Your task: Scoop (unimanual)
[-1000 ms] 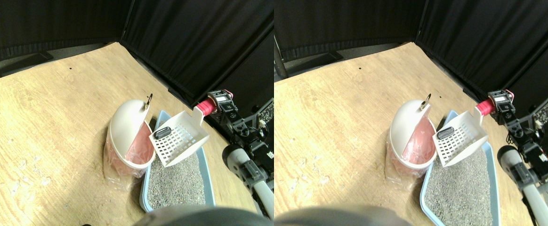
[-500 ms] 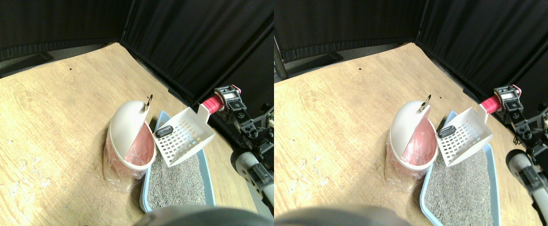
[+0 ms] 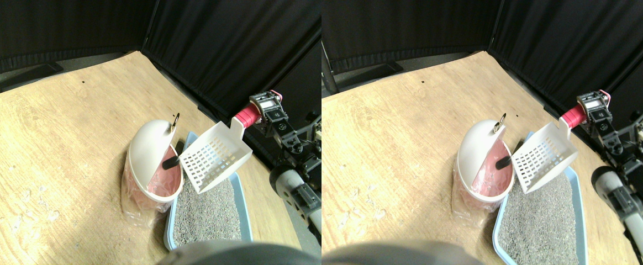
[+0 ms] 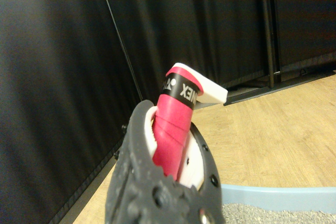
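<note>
Since a second ago the scoop [image 3: 215, 156] has tipped a little toward the bin [image 3: 153, 160], its slotted floor still open to view. The dark lump [image 3: 170, 163] that lay on the scoop's grid has slid off the lip and now sits in the bin's opening, against the pink liner [image 3: 162, 178], just beside the scoop's lower corner. The gripper [image 3: 269, 113] has risen slightly along with the handle [image 3: 244, 116].

On the handle, the wrist view shows a black band with white letters reading "NEX", the rest cut off.

The fingers [image 4: 157, 187] are clamped on the red-wrapped handle: in the wrist view the grey frame closes around the wrap on both sides, and in the stereo view the handle end runs straight into the gripper.

The scoop hangs in the air over the far end of the blue tray [image 3: 242, 204] of grey litter [image 3: 208, 215], its front edge by the bin's rim. Bin and tray stand touching on the wooden surface [image 3: 51, 138], with black curtains [image 3: 216, 49] behind.
</note>
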